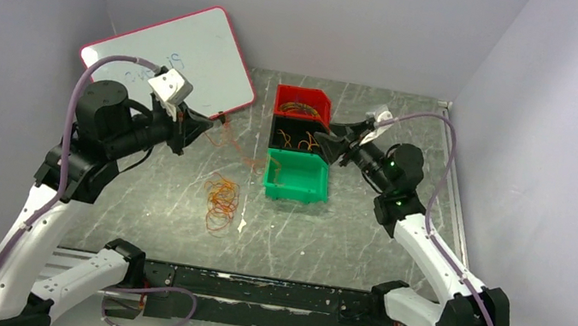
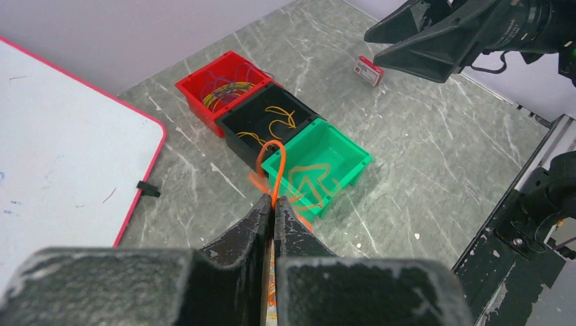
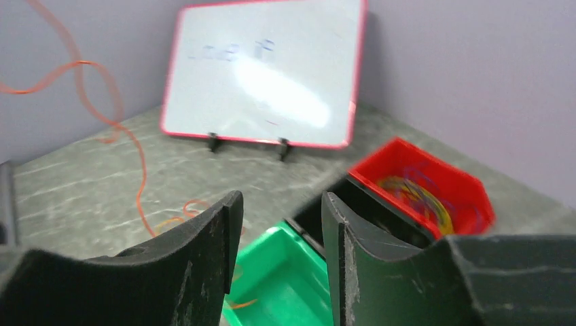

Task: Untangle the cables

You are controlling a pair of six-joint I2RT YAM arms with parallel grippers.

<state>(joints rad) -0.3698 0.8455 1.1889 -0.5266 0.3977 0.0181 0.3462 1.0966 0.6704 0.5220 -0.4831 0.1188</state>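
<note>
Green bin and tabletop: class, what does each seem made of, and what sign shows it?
Green bin: probably moulded plastic, uniform bright colour, smooth faintly glossy walls. Tabletop: grey stone or marble-patterned laminate, pale veins on a smooth surface; which cannot be told.

The table (image 1: pixel 343 240) is seen as a grey, marbled slab, scratched all over and faintly shiny. The red bin (image 2: pixel 197 102), black bin (image 2: pixel 238 146) and green bin (image 2: pixel 336 149) are moulded in smooth, glossy plastic. The whiteboard (image 3: pixel 272 75) is shown glossy, with a bright glare patch near its middle, and is rimmed in red. The left fingers (image 2: pixel 234 238) are finished matt black and scuffed pale at the edges. The cables (image 1: pixel 221 198) are seen as thread-fine orange wire. The walls (image 1: pixel 291 8) are finished matt lilac.
</note>
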